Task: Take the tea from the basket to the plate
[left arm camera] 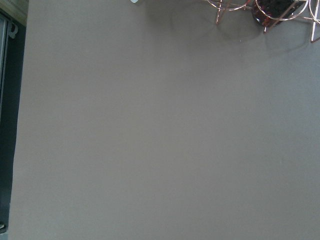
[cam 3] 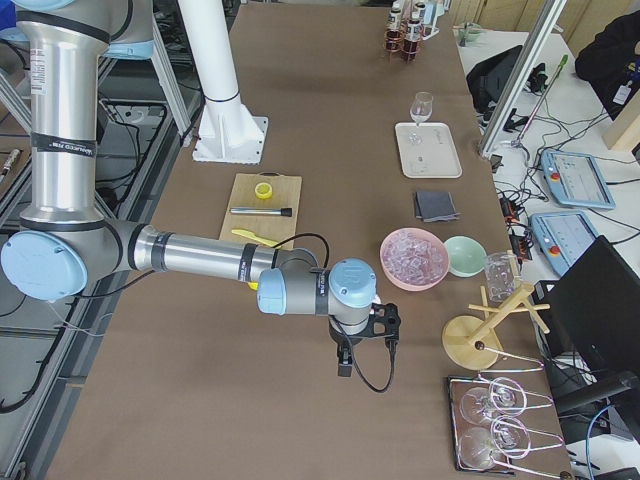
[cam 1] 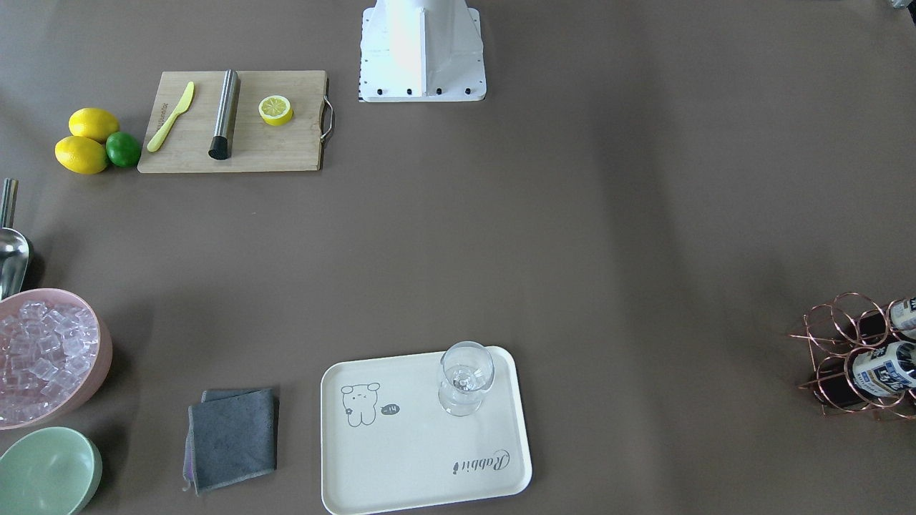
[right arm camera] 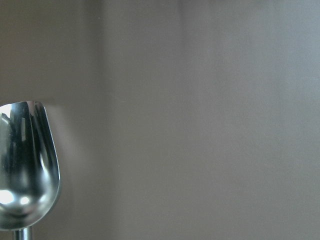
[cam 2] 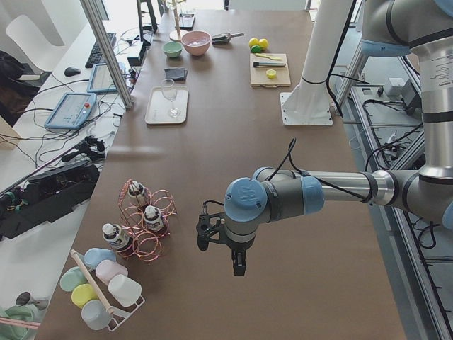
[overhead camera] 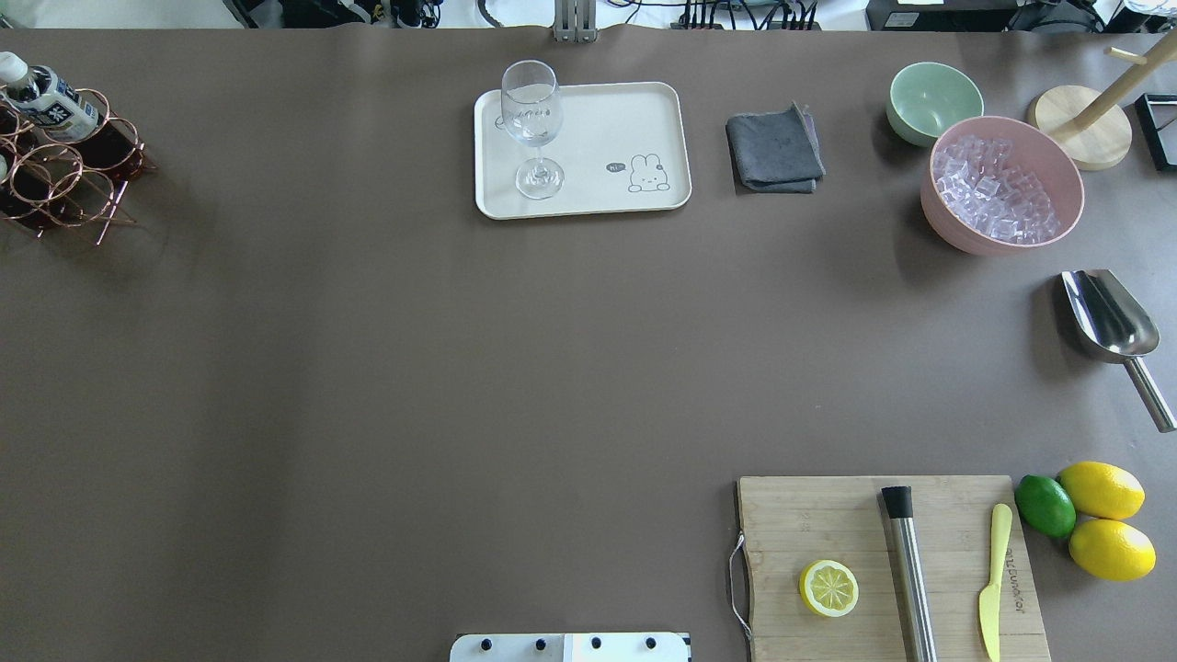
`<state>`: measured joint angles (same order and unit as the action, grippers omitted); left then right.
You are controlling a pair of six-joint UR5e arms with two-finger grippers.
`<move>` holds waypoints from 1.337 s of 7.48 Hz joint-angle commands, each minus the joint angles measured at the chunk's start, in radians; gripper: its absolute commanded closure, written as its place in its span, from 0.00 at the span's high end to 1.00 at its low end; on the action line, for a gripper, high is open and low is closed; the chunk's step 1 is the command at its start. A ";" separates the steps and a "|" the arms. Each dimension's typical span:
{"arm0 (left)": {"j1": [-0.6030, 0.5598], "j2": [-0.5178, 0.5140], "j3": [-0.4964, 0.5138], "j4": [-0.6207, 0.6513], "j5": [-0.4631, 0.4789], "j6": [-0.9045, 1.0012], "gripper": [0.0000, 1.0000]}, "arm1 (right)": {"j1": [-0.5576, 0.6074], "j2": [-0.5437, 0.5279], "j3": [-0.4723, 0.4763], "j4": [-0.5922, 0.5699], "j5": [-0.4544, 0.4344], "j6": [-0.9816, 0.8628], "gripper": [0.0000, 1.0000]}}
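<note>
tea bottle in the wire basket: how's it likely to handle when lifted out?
Probably rigid and fairly heavy for its size: the tea bottle looks full of dark liquid. Smooth clear plastic may slip. It sits inside a ring of the basket, so a tilted pull could snag the wire.

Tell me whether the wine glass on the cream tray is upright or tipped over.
Upright. The wine glass stands on its foot on the cream tray, rim uppermost.
</note>
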<state>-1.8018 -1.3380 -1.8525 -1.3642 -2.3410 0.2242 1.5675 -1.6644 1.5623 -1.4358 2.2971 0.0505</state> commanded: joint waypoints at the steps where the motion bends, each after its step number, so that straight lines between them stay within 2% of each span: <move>1: 0.022 -0.001 0.004 -0.015 -0.006 0.001 0.99 | 0.008 0.000 0.002 0.000 0.022 0.006 1.00; 7: 0.045 -0.007 0.027 -0.036 -0.047 0.000 0.99 | 0.009 0.012 0.010 0.008 0.054 0.002 1.00; 8: 0.044 0.002 0.030 -0.059 -0.090 -0.002 0.99 | 0.009 0.015 0.012 0.044 0.057 0.003 1.00; 10: 0.038 -0.007 0.038 -0.058 -0.095 -0.002 0.99 | 0.009 0.015 0.013 0.083 0.058 0.011 1.00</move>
<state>-1.7597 -1.3381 -1.8219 -1.4174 -2.4223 0.2227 1.5768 -1.6509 1.5702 -1.3861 2.3523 0.0528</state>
